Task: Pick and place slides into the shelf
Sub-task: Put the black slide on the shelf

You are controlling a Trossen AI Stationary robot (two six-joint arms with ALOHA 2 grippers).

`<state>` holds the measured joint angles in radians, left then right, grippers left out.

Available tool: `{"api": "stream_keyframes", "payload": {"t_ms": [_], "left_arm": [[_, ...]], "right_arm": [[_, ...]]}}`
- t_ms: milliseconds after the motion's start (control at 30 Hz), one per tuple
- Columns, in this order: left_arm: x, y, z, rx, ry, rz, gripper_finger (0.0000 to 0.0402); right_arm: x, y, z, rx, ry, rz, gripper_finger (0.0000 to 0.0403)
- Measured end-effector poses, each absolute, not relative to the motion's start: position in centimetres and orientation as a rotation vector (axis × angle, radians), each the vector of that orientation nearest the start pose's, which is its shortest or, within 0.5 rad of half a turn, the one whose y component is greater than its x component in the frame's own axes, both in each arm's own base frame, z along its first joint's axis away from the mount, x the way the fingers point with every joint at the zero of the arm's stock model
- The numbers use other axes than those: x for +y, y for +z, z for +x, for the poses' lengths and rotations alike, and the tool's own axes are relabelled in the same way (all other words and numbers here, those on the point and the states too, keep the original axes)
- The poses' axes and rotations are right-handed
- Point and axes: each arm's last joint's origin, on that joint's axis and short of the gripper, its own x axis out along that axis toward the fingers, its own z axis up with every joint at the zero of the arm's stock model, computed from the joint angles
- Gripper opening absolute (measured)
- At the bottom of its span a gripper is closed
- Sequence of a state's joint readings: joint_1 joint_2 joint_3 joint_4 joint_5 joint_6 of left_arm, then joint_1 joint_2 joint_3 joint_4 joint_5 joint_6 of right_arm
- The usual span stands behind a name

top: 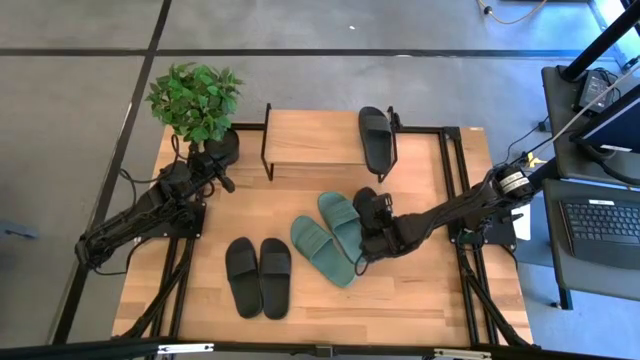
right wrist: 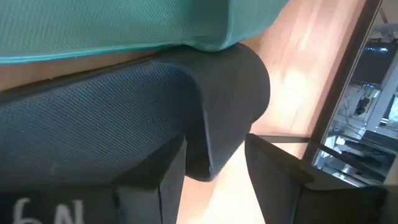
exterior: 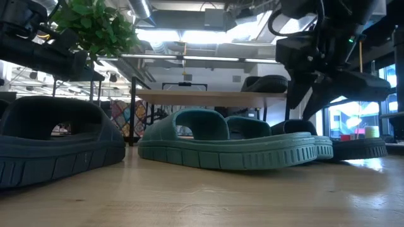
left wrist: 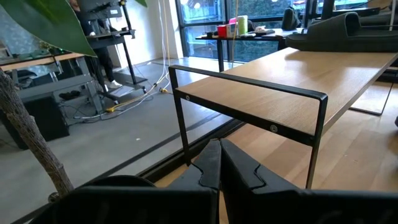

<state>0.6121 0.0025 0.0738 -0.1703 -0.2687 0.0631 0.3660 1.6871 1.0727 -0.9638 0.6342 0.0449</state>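
The shelf stands at the table's far side with one black slide on its top board. On the table, soles down, lie a black pair, a green pair and a single black slide. My right gripper is open, low at this single slide's strap, with one finger on either side of the strap's edge. The green slide lies just beside it. My left gripper is shut and waits by the plant pot, facing the shelf's left end. My right gripper comes at the single black slide from the table's right, slanting down, its fingers astride the strap's edge. Bare wood shows between the strap and one finger. Whether the other finger touches the strap, I cannot tell. The slide lies flat on the table.
A potted plant stands at the far left corner beside the shelf. Black frame rails run along the table's right and left sides. Bare wood lies near the front edge. A desk with a laptop stands off to the right.
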Motion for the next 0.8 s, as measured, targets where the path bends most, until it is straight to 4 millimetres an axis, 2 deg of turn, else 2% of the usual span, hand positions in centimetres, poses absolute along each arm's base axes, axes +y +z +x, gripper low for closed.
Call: {"api": "stream_keyframes", "payload": {"t_ms": [367, 800], "left_arm": [[5.9, 17.2, 7.0, 0.129, 0.877, 0.041, 0.0000], [5.9, 17.2, 7.0, 0.129, 0.877, 0.041, 0.0000]], "right_arm": [[7.7, 16.2, 27.0, 1.354, -0.229, -0.724, 0.0167], [7.3, 16.1, 27.1, 1.377, -0.173, -0.798, 0.0167]]}}
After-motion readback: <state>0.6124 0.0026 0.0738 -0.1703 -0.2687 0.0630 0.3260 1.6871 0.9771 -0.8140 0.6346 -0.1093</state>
